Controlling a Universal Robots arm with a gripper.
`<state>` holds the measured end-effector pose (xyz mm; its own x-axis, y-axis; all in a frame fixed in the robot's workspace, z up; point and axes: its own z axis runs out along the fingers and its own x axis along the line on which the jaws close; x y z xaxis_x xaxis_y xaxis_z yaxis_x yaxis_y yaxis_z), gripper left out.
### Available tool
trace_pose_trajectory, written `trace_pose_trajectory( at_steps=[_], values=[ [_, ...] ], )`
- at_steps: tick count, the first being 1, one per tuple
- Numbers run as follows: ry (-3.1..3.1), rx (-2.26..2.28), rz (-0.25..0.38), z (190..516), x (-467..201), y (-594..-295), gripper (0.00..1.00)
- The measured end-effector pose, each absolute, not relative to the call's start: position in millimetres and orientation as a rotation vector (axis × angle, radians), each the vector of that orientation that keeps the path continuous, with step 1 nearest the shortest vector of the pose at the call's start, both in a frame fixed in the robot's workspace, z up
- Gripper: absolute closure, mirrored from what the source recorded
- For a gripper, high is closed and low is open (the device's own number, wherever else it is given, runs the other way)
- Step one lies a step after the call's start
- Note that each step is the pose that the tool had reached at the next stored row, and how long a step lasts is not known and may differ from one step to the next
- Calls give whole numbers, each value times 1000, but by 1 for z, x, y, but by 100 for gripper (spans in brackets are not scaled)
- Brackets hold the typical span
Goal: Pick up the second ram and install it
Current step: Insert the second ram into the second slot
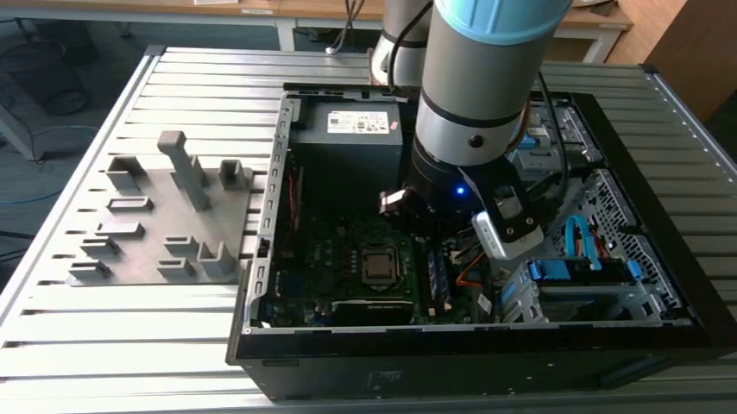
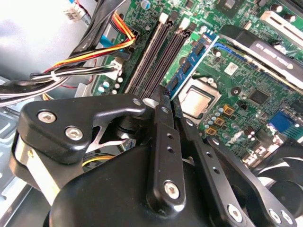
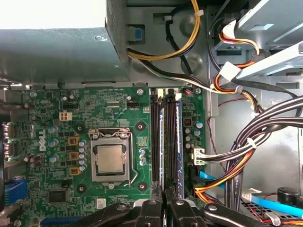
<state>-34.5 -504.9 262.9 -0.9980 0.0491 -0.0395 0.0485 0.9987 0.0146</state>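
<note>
Two fingers [image 3: 150, 208] of my claw [image 3: 163, 208] are pinched nearly together above the memory slots [image 3: 163, 146]. I see the second ram [image 3: 178, 146] standing seated in a slot just beside them, at three o'clock from the processor socket [image 3: 110, 158].

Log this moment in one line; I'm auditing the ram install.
gripper: above memory slots | bluish-label ram: seated in a slot | computer case: open
</note>
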Motion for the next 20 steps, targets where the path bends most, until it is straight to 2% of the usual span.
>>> trace_pose_trajectory(
  at_steps=[20],
  values=[
    [3101,76,21,256,-35,-506,86]
  ],
)
